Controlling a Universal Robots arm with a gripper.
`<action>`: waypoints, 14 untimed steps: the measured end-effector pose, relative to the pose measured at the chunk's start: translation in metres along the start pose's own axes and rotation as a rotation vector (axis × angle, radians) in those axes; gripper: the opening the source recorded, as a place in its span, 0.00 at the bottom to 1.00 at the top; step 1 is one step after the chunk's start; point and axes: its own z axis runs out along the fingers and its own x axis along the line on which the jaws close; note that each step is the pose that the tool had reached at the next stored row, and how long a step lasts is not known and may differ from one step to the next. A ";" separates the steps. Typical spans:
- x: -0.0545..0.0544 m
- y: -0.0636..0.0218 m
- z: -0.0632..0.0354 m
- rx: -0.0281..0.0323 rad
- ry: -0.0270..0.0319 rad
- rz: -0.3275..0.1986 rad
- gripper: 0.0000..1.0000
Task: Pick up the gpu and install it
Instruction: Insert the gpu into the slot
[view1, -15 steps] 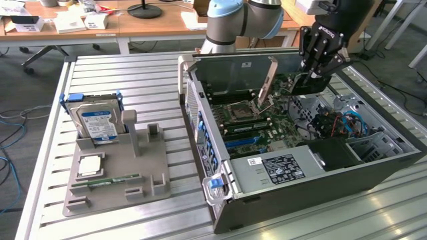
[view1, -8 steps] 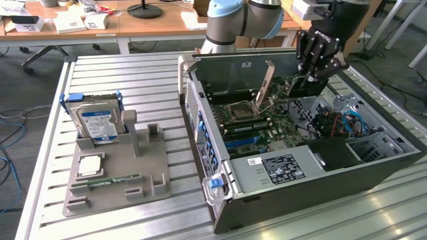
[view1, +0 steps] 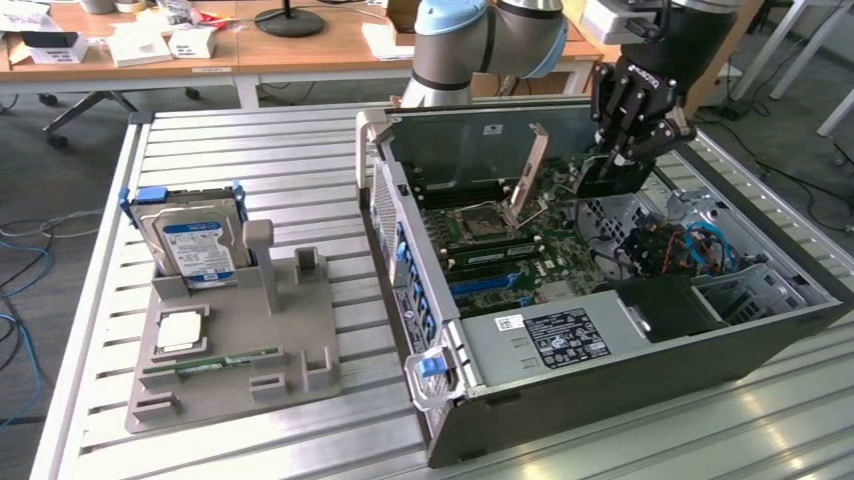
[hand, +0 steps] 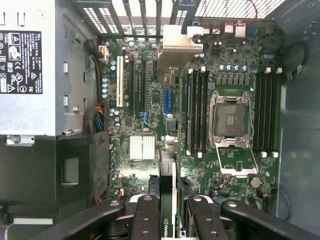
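The slatted metal table (view1: 240, 150) carries the open computer case (view1: 641, 370), lying on its side with the motherboard (hand: 240, 167) facing up at me. Over that board I hold the gpu (hand: 167, 175) edge-down beside the memory slots, its silver bracket (hand: 182, 42) toward the case's slotted back wall. My jaws pinch the card from both sides.

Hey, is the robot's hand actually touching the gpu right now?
Touching. In the wrist view the hand has its fingers pressed against both faces of the gpu, seen edge-on above the motherboard.
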 end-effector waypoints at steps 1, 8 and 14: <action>0.000 0.0000 0.0018 0.0000 -0.0001 0.000 0.26; 0.000 -0.0001 0.0129 0.0000 0.0000 0.000 0.26; 0.000 0.0015 0.0131 0.0001 -0.0002 0.000 0.26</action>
